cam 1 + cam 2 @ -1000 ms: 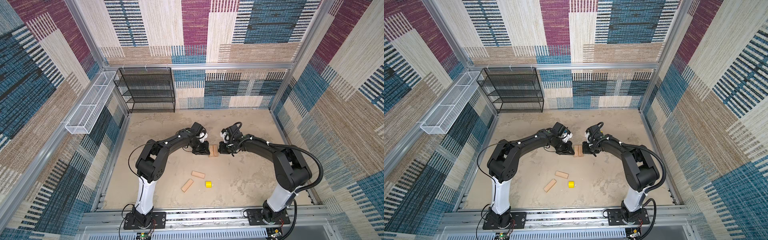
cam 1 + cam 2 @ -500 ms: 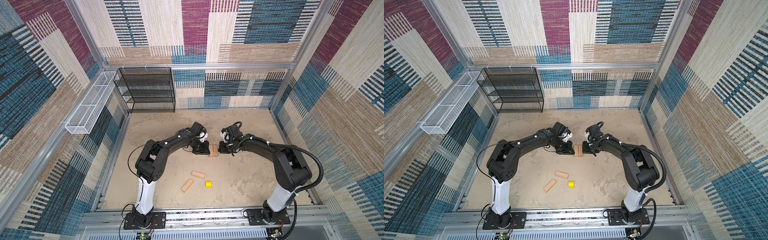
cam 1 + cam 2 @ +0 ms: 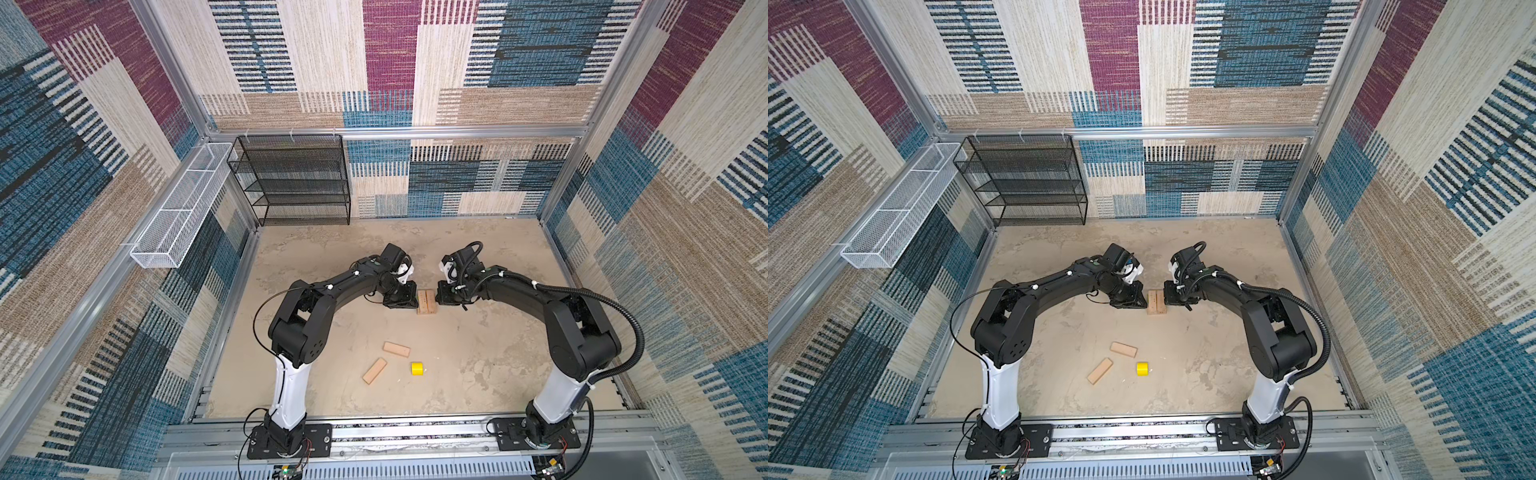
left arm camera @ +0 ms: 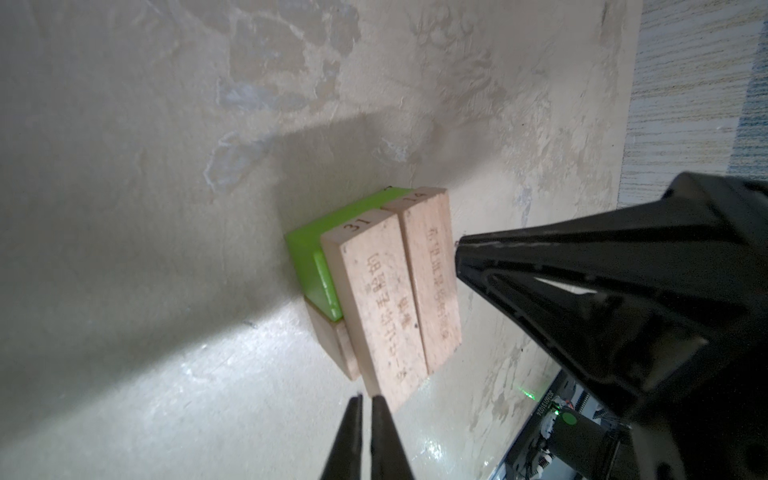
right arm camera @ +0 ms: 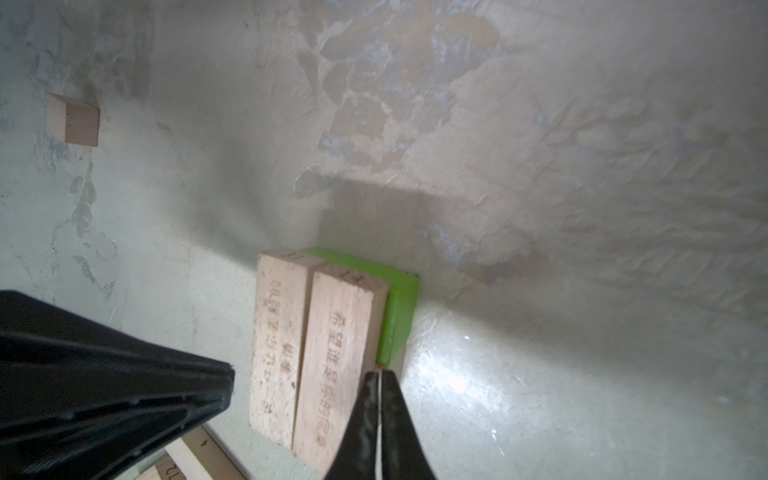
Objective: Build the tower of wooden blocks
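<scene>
We are squaring up the half-built tower (image 3: 426, 302), judging by how it is being flanked at the middle of the counter (image 3: 478, 353). The left fingers (image 4: 380, 419) are pressed together, holding nothing, and so are the right fingers (image 5: 388, 399). Each pair is sitting just beside the stack, and we cannot confirm contact. Two engraved tan planks (image 4: 399, 291) are lying side by side on a green brick (image 4: 307, 249) and a tan block (image 4: 332, 345). Next we are expecting to need spread fingers for the loose planks (image 3: 396, 349) or the yellow piece (image 3: 417, 368), lying well apart from it
</scene>
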Controlling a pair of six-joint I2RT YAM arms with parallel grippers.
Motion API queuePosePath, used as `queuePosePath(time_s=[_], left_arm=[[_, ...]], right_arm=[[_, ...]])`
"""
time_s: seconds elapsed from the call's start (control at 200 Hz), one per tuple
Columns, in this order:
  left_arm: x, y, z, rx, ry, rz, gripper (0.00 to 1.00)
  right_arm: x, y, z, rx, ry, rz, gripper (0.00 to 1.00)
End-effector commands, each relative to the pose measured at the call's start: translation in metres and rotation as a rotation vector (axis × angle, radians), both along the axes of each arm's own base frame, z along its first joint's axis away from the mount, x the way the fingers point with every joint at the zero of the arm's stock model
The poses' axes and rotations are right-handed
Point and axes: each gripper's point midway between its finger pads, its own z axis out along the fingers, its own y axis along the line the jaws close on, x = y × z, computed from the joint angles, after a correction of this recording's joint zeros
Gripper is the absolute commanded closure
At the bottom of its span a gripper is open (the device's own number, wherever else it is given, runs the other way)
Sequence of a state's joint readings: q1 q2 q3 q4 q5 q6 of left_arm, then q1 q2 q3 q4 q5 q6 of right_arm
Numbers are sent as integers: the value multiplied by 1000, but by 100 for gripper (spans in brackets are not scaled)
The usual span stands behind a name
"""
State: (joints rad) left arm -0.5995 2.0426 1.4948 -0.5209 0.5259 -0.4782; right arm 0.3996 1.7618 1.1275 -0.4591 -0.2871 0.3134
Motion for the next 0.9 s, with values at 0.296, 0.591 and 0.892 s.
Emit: queuePosePath(time_s=[0.296, 0.591, 0.892], left_arm=[[2, -2, -4, 13, 16, -6, 88], [4, -2, -5, 26, 15, -11, 87], [4, -2, -6, 26, 20, -11, 87]], right_arm=[[-1, 1, 2, 8, -1, 8, 91], [0, 3, 1, 17, 2, 12, 92], [0, 5, 0, 20, 4, 16, 92]])
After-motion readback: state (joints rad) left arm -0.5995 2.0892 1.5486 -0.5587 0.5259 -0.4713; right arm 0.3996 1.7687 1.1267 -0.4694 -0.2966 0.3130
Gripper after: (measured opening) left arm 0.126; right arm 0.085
